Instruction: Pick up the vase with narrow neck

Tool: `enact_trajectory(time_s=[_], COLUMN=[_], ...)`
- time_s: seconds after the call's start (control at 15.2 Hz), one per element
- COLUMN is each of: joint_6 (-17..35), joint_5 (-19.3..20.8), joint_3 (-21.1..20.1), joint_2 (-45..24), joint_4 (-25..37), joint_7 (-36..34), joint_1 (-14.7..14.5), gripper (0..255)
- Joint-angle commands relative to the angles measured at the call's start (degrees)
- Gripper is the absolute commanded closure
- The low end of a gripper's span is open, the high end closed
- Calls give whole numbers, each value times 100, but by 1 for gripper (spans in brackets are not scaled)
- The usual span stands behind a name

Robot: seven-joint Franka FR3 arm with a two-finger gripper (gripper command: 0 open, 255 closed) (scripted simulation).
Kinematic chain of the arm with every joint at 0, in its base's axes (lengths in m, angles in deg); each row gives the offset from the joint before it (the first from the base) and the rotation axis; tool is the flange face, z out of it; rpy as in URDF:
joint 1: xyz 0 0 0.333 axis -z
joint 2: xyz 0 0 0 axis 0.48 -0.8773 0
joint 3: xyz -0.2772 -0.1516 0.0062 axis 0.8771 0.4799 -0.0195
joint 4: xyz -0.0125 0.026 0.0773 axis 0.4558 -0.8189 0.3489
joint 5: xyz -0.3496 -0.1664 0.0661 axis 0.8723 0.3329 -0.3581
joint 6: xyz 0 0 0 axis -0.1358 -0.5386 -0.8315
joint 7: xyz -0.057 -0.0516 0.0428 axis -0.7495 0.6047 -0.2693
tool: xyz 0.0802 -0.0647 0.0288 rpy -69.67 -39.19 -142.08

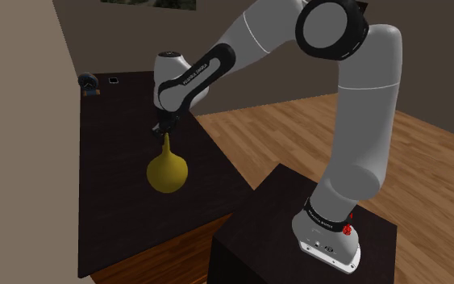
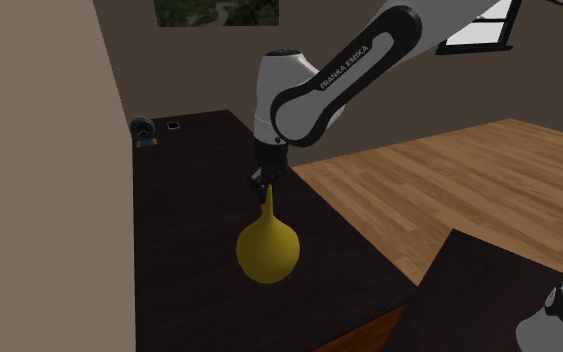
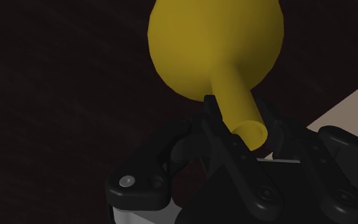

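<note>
Clasping yellow bulbous narrow-necked vase [image 2: 267, 248] by neck between closed black gripper [image 2: 266, 186] jaws; bulb below, probably rigid, slippery.

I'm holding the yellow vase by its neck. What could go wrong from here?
1. The end effector clasps the yellow vase close to the rim of its tapering neck, so the wide body below may swing or slip free in a fast move.
2. The vase is near the dark table edge beside the wooden floor; if dropped, it might roll off.
</note>
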State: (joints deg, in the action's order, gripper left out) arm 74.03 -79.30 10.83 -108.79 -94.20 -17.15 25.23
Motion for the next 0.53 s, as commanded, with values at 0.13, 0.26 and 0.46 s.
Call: enact_trajectory(time_s=[0.13, 0.26, 0.46], joint_6=[-269, -399, -596], joint_5=[-58, -87, -128], joint_3=[-31, -44, -61], joint_2=[188, 280, 411], joint_4=[94, 132, 200], joint_7=[35, 55, 84], joint_1=[15, 25, 37], gripper=[255, 255, 255])
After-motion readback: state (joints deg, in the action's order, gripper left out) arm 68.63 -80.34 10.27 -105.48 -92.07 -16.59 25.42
